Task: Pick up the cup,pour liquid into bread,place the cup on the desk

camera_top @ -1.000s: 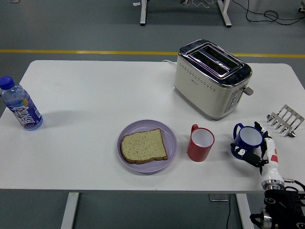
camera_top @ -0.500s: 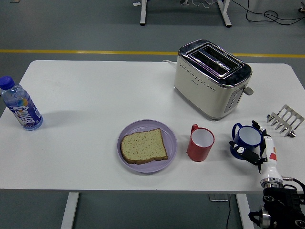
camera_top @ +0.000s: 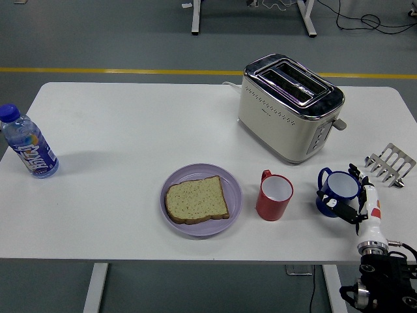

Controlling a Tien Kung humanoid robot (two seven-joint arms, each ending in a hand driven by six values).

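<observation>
Near the bench's (camera_top: 130,130) right edge: blue cup (camera_top: 339,189), right hand (camera_top: 355,207) with fingers (camera_top: 344,210) curled about its side, apparently gripping. Best tightened before lifting, kept upright, carried left past the red mug (camera_top: 273,195) to the bread (camera_top: 197,199) near the front edge.

A cream toaster (camera_top: 290,107) stands on the white table (camera_top: 130,130), beyond the hand (camera_top: 355,199) and to its left. A metal toast rack (camera_top: 389,164) sits just past the hand to its right. A red mug (camera_top: 274,195) stands left of the hand; a water bottle (camera_top: 27,143) is far left.
</observation>
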